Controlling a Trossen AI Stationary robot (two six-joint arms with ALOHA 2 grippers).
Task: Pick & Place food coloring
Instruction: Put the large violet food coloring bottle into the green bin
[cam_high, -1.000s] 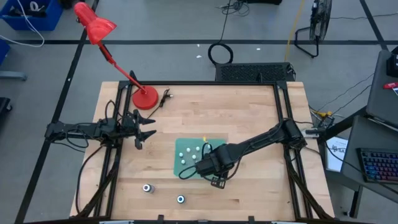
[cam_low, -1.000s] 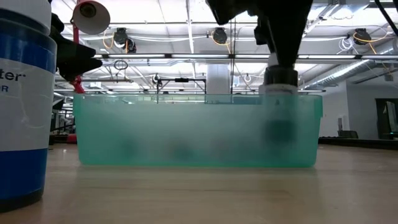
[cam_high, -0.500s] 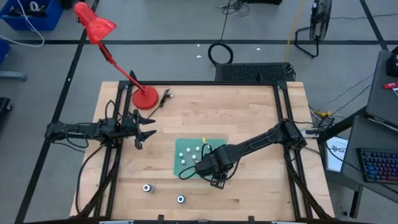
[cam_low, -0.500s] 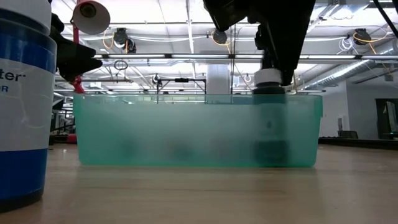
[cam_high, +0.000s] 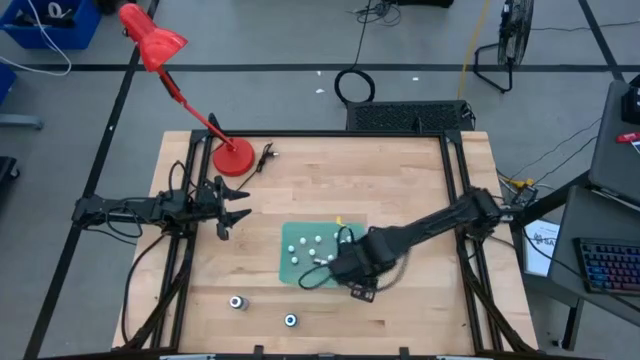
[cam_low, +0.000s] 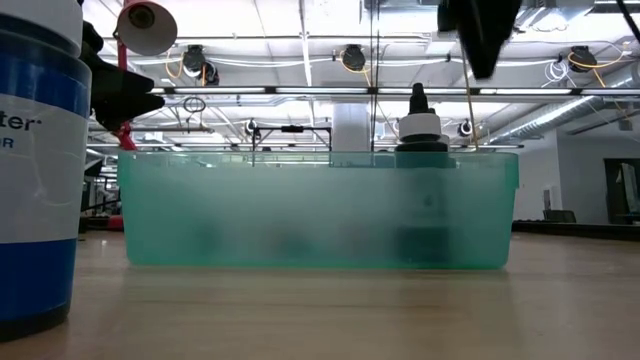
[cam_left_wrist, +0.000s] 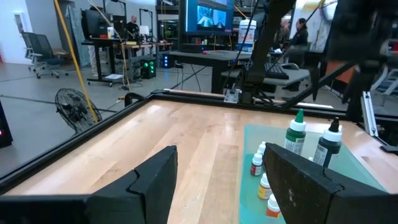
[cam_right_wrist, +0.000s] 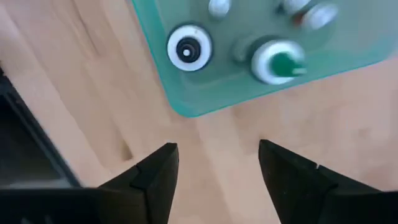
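Overhead, a wooden table holds a green bin near its middle. Several small food colouring bottles stand inside the bin, their pale caps showing as white dots from above.

The right gripper hovers just past the bin's near right corner, over bare wood. Its jaws are spread apart and hold nothing. The right wrist view looks straight down between the two dark fingers onto wood, with the bin's rounded corner just ahead. Inside that corner stand a black-capped bottle and, beside it, a green-capped bottle.

From table height, the bin appears as a frosted teal tub. A bottle with a white collar and black tip pokes above its rim towards the right side, standing upright and free of the gripper. The right arm hangs above and slightly to the right of it. A large white and blue container fills the left edge of this view, very close to the camera.

The left gripper waits at the table's left side, well apart from the bin, jaws parted and empty. Its wrist view looks across the table to the bin, where the green-capped bottle and the black-capped bottle stand side by side, with smaller white-capped bottles in front.

Two more bottles stand on bare wood near the table's front edge, outside the bin. A red desk lamp stands at the far left corner.
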